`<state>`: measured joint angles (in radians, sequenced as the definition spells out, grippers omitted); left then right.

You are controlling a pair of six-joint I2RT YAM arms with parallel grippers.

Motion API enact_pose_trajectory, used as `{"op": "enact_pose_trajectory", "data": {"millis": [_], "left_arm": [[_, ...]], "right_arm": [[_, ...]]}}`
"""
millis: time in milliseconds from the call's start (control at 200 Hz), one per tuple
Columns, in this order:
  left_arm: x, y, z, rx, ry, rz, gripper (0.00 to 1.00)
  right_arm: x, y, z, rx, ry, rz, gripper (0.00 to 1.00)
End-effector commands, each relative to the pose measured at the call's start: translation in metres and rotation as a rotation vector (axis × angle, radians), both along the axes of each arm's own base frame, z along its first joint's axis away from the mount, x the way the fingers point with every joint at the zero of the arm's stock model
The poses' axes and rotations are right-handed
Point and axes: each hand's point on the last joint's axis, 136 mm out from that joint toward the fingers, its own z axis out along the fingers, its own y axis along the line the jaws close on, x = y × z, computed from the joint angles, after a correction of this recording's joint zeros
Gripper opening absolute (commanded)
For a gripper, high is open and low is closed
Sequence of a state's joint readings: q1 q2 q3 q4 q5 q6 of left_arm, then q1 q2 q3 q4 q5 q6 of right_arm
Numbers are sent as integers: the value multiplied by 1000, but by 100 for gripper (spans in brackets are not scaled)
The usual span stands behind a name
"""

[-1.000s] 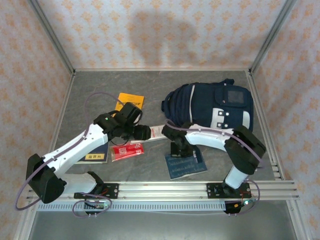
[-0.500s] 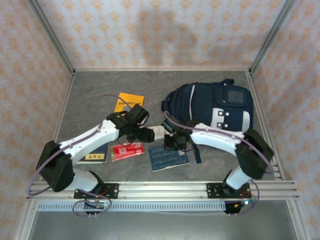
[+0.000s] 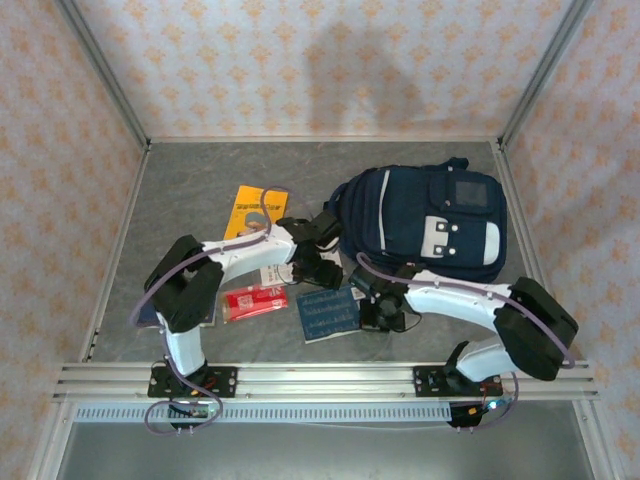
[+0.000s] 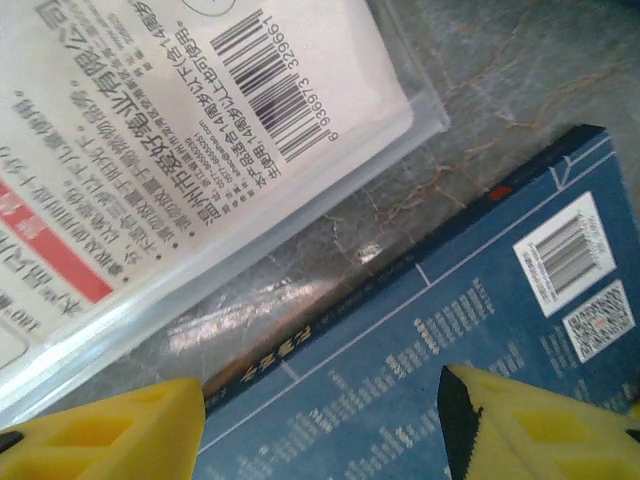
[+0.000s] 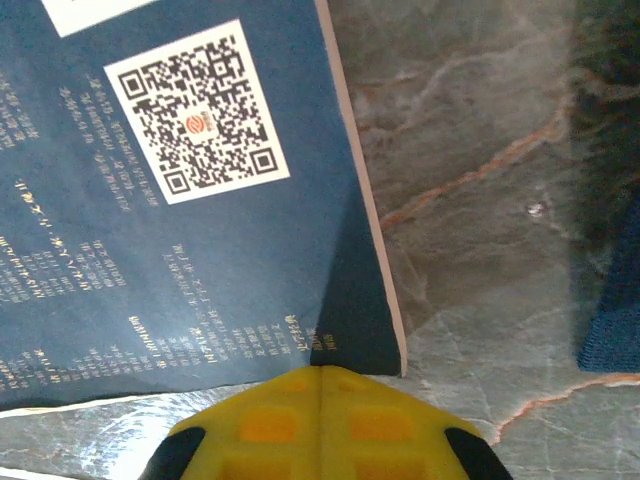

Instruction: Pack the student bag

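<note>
The student bag (image 3: 420, 215) lies flat, front up, on the far right part of the desk (image 3: 200, 180), just beyond where the two arms meet. The thing in hand is the blue book (image 3: 328, 312), flat on the desk on the near side of the bag's left end. The left jaws stand apart and hang low; in the left wrist view they straddle the book's long edge, with the white packet (image 4: 180, 130) just beside it. The right jaws are together, their tip set against the book's edge by a corner in the right wrist view. This reads as a brace-and-pinch pickup. A thin book lying flat offers no lip, so the right jaws should act as a firm stop while the left ones tilt, work one finger under the edge and close on the book alone. The main risk is snagging the packet's clear plastic border, which lies very near, so shifting the left jaws toward the book first would help. Whether the bag's opening is unzipped I cannot tell.
</note>
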<state>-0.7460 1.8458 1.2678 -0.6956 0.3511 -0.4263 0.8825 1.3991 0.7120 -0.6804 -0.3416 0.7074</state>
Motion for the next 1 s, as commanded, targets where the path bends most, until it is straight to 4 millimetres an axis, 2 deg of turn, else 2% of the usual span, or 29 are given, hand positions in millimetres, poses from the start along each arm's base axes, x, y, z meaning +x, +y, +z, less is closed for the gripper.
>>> {"op": "enact_pose_trajectory", "data": {"millis": [0,95,240,455,590,711,771,896,996], "left_arm": [[6,-1,-6,19,-14,-42,63],[1,-1,-15,26,20,-51,63],[-9,0,-19,10,57,-51,62],[-28,-14,-9,-111,138,-38,62],[-28,-10,0,-125,117,2,62],[-18,-1,8,-141,83,70,61],[-12,5,9,-145,65,98,61],[-6,14,3,-166,73,134,62],[-3,12,1,-196,82,124,63]], "right_arm": [[15,-2,-10,-59,-15,-25,0],[30,-11,-11,-101,-32,-62,0],[57,-19,-7,-133,-57,-84,0],[99,-25,-6,-137,-67,-110,0],[116,-25,12,-130,-98,-101,0],[106,-27,29,-91,-106,-112,0],[95,-29,33,-56,-98,-126,4],[70,-21,33,68,-54,-175,23],[61,-14,29,149,-35,-226,33]]}}
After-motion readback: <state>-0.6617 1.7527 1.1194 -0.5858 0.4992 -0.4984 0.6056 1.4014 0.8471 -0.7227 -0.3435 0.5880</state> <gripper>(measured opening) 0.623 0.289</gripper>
